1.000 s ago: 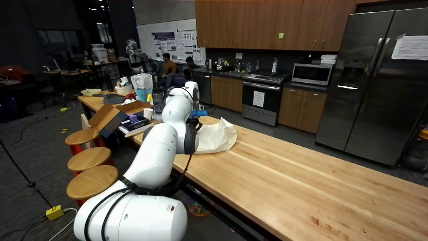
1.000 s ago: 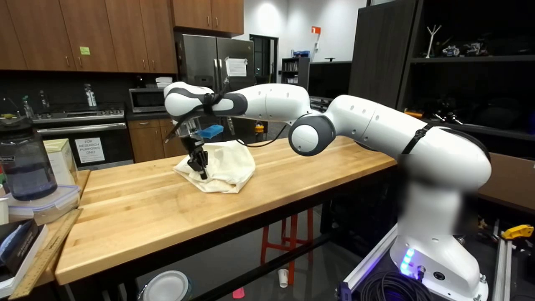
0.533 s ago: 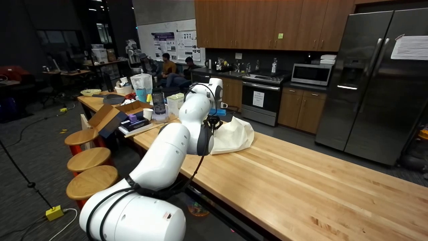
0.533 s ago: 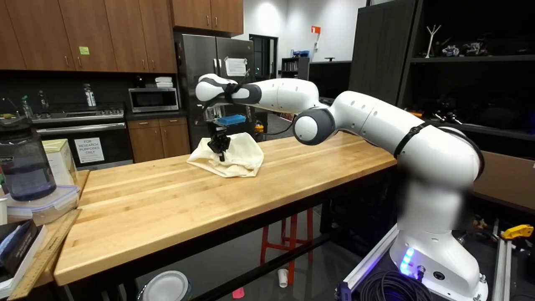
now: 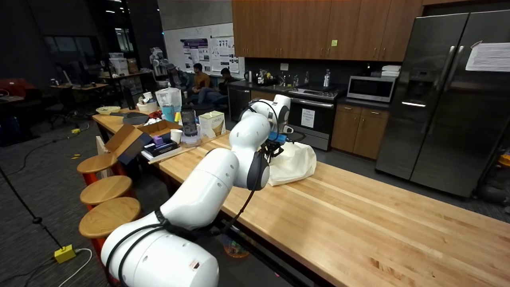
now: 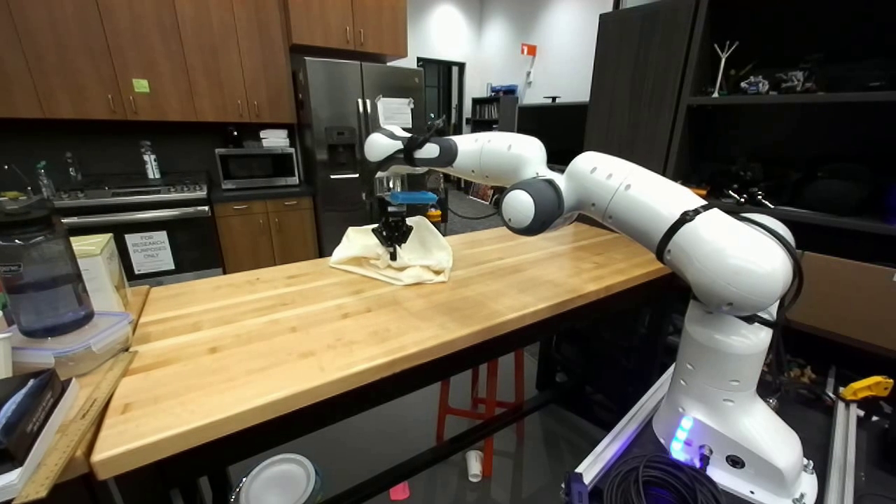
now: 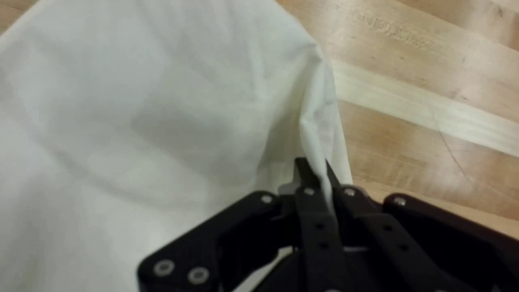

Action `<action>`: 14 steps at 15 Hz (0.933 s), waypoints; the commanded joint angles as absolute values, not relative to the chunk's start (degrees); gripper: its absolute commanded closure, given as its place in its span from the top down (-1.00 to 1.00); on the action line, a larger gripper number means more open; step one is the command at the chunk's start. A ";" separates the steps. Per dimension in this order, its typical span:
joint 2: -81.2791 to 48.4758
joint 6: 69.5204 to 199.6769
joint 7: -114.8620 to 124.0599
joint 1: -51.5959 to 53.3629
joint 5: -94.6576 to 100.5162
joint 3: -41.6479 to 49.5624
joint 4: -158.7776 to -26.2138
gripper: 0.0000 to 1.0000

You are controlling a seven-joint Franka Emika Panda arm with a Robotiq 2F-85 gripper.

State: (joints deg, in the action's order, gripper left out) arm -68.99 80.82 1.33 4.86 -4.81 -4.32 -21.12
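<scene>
Blond wood makes up the long counter (image 5: 358, 215) in front of me, with lighter stripes running along its length. Past it, at the kitchen side, stands a tall stainless-steel refrigerator (image 5: 422, 131), its two doors closed. White and thickly jointed, the robot arm (image 6: 609, 189) leans out over the counter, its last section bent so the end points down. Across the way I can make out a dark-fronted oven (image 5: 322, 119), while three round wooden stools (image 5: 105, 188) stand in a row on the opposite side. Cream cloth (image 6: 428, 252) lies in a loose, crumpled heap on the counter, toward the edge that faces the oven, directly beneath the end of the arm. Well apart from it, on the cluttered surface (image 5: 113, 122) past the counter's end, a pale cardboard box (image 5: 212, 124) stands just beside a big bottle (image 5: 189, 121) with a dark lid. Black and angular, the gripper (image 7: 317, 174) hangs from the arm with its jaws pressed together on a narrow fold of the cloth; up close, I can see the fabric pinched between the two tips and trailing away from them. A flat blue block (image 6: 411, 198) sits just above. Near the bottle is a white paper cup (image 5: 176, 135), and near the cup, smallest of all, a little purple block (image 5: 158, 140).
</scene>
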 commanded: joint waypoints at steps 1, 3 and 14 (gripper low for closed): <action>-69.03 81.65 4.87 1.46 -7.33 -5.22 -21.14 -0.98; -69.26 81.75 6.33 -0.35 -8.63 -5.39 -21.14 -0.98; -69.27 75.50 6.25 -0.27 -9.65 -4.59 -21.10 -0.98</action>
